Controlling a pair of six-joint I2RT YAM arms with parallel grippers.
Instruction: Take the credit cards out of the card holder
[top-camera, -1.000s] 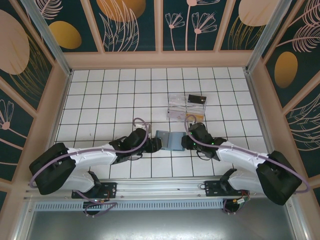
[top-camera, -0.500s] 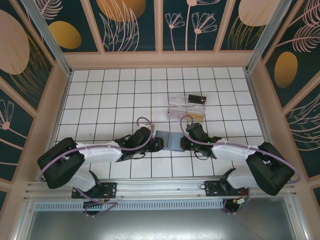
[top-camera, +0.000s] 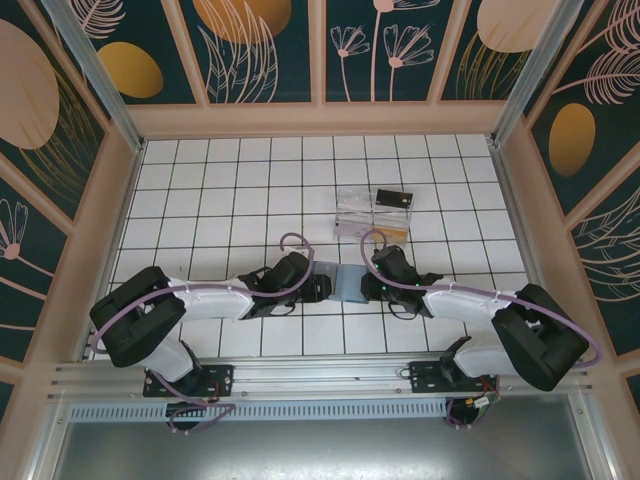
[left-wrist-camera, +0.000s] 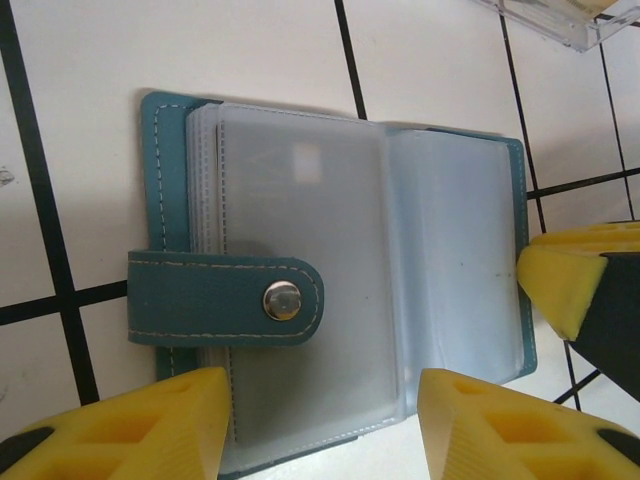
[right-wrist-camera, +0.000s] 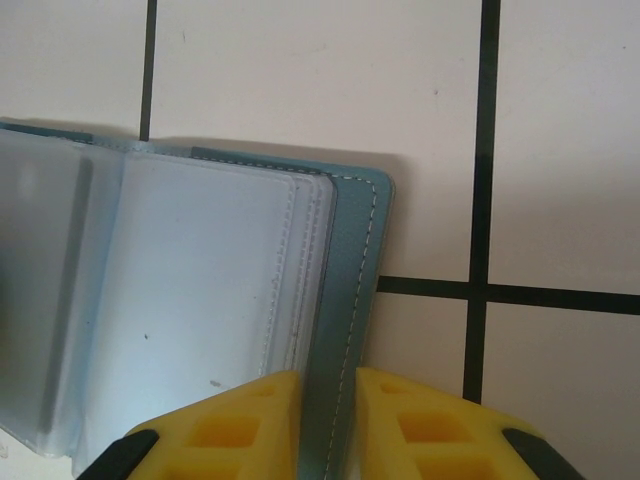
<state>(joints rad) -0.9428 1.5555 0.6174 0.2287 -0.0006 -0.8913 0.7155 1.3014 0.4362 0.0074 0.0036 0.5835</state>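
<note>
Left wrist: stitched teal card holder, frosted plastic sleeves

card holder cut off at left edge; contents unclear

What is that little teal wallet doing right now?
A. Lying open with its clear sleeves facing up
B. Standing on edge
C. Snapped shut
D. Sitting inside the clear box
A: the left wrist view shows the card holder spread open and flat on the tiled table, its clear plastic sleeves facing up and its snap strap folded over the left panel.
</note>
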